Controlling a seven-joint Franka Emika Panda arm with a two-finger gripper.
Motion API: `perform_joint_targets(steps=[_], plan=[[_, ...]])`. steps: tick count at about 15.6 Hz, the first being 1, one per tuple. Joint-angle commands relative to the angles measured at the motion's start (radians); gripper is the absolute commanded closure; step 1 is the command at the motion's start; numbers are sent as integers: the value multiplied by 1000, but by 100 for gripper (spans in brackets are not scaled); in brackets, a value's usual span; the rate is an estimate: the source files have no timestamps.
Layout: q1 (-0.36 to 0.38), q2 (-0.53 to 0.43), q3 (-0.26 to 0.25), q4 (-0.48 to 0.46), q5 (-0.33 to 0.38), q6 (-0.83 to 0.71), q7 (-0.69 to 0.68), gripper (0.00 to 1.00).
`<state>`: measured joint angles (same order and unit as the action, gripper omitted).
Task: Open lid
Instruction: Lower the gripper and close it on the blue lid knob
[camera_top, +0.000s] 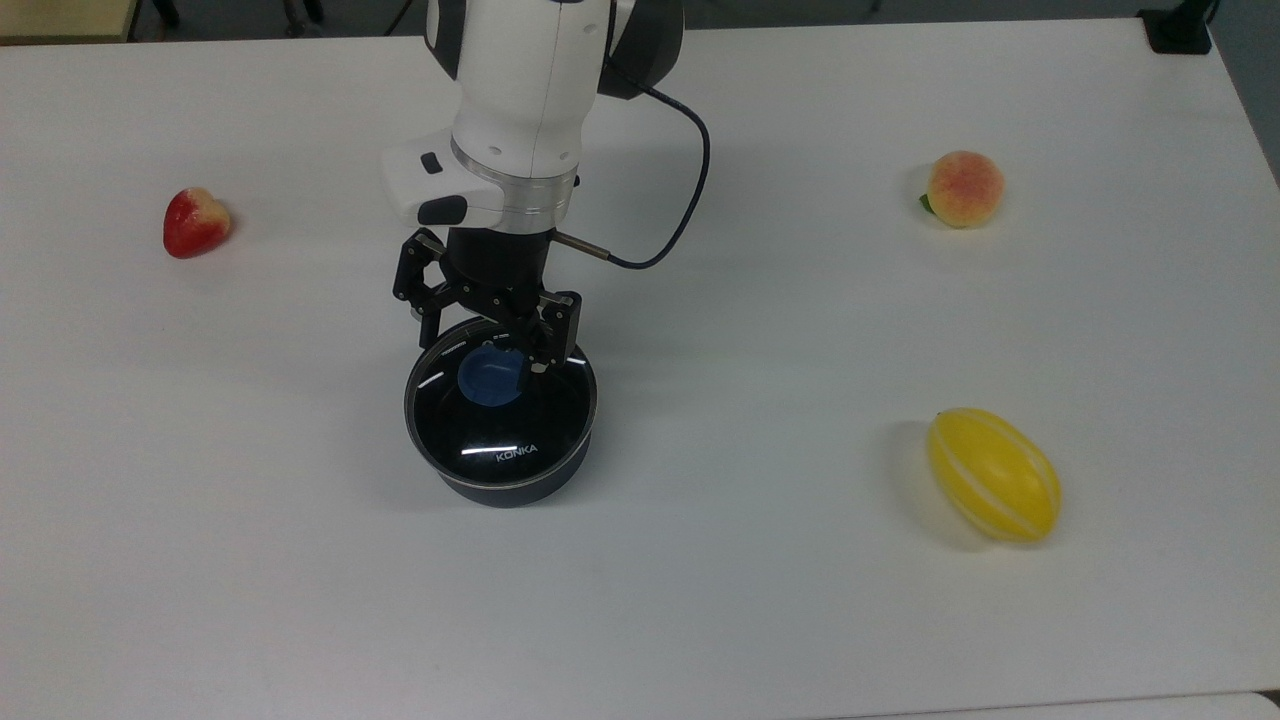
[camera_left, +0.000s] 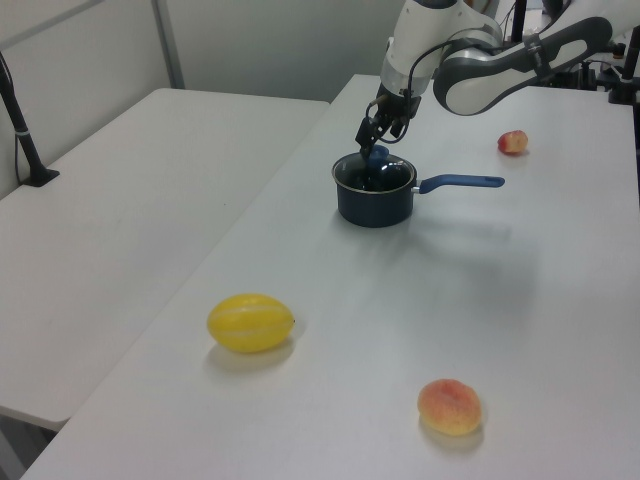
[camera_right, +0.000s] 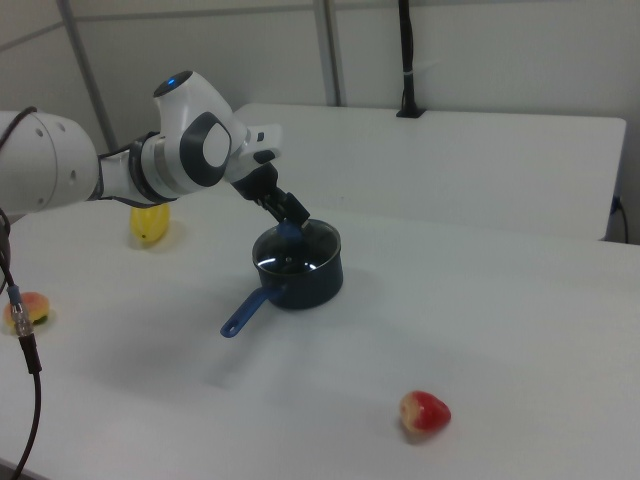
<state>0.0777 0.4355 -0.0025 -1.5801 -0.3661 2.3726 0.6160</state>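
The lid (camera_top: 500, 405) sits seated on the saucepan (camera_left: 375, 200), on the tabletop (camera_top: 760, 600) well away from its edges. The gripper (camera_top: 490, 345) hovers over the blue knob (camera_top: 491, 375), fingers apart and straddling it unclamped. This looks like the pre-grasp step: next, descend, close on the knob, lift straight.

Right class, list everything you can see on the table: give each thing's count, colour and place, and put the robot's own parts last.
Lid: one, clear glass with blue knob, on the saucepan.
Saucepan: one, black with blue handle, mid-table.
Strawberry: one, red, the top view's far left.
Peach: one, orange-pink, the top view's upper right.
Melon: one, yellow, the top view's lower right.
Table: one, white, under everything.
Arm: one, white, above the saucepan.
Gripper: one, black, open, fingers astride the knob.
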Motion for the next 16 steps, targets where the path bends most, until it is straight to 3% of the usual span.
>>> perform_joint_targets(steps=[1, 8, 10, 13, 15, 16], plan=[[-9, 14, 21, -1, -22, 33, 39, 3], [-9, 26, 29, -3, -23, 34, 39, 3], [-9, 35, 29, -3, -34, 34, 37, 11], [-9, 43, 30, -5, -51, 34, 39, 44], [-9, 43, 30, -3, -48, 34, 36, 81], [-10, 42, 32, -3, -39, 34, 39, 93]])
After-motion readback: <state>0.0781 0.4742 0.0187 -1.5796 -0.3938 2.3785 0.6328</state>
